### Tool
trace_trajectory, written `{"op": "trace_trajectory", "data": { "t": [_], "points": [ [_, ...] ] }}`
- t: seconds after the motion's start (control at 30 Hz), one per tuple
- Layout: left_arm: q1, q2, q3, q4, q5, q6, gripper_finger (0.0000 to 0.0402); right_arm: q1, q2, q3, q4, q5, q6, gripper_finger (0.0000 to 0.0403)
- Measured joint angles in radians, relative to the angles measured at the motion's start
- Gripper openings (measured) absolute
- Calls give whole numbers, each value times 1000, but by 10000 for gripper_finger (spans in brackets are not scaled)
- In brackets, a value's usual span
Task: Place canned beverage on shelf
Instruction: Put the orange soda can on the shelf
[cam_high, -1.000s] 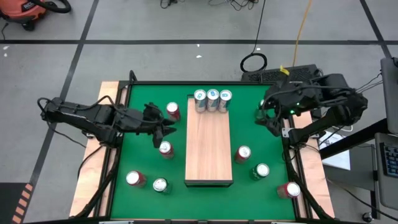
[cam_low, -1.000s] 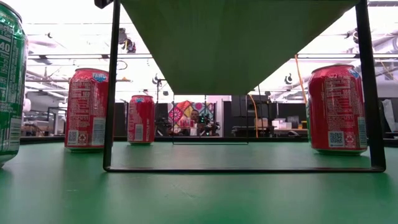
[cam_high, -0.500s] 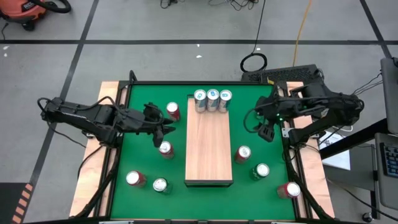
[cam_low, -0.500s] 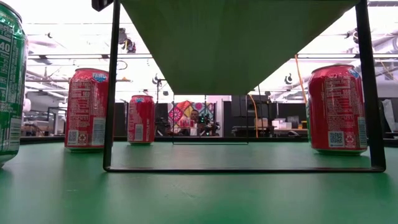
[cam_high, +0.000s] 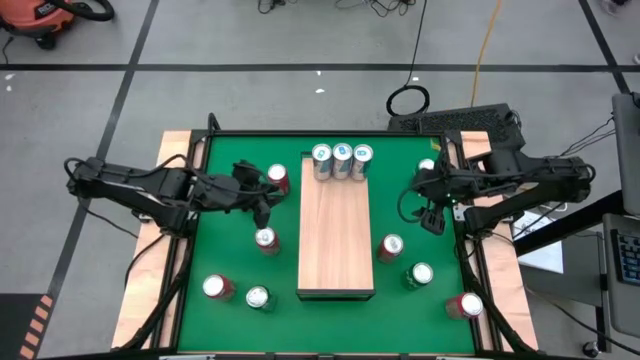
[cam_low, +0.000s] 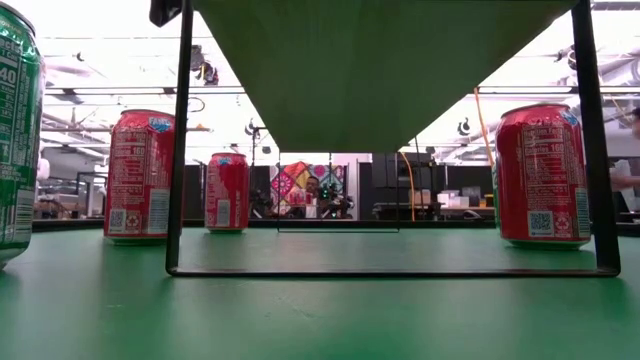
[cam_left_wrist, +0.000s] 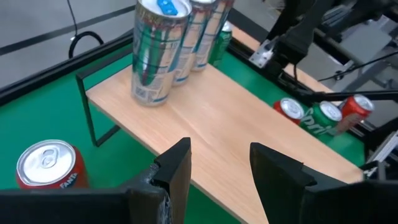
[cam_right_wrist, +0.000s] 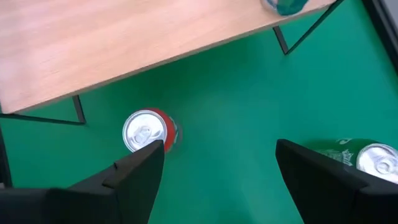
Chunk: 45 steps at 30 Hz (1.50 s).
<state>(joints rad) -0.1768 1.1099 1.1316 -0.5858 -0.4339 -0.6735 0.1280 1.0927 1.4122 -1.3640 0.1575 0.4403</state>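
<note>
a: high view: shelf (cam_high: 336, 240) is seen mid-table, three cans (cam_high: 341, 161) lined at its far end.
b: left gripper (cam_high: 264, 203) part-open, nothing held. right gripper (cam_high: 430, 205) spread wide, empty, near right edge.

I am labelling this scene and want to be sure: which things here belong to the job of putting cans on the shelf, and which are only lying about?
Belong to the job:
- shelf
- three cans on the shelf
- loose cans on the green table
- left end effector, open
- right end effector, open

Just lying about:
- orange vacuum
- floor cables
</note>
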Motion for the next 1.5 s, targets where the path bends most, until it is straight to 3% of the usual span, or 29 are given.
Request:
{"op": "trace_trajectory", "data": {
  "t": [0.2,0.47,0.77,1.03,1.5],
  "points": [
    [0,37,0,2,-2,-30,164,0,-45,-107,73,-1,-74,302],
    [0,109,0,32,4,-56,164,-11,-52,-141,94,-13,-128,302],
    [-3,130,0,105,33,-54,164,-18,-52,-141,162,-4,-2,302],
    [-3,130,0,98,113,24,164,-17,-51,-131,153,-121,212,302],
    [-3,130,0,89,153,78,164,-2,-47,-131,230,-136,339,302]
  ]
}}
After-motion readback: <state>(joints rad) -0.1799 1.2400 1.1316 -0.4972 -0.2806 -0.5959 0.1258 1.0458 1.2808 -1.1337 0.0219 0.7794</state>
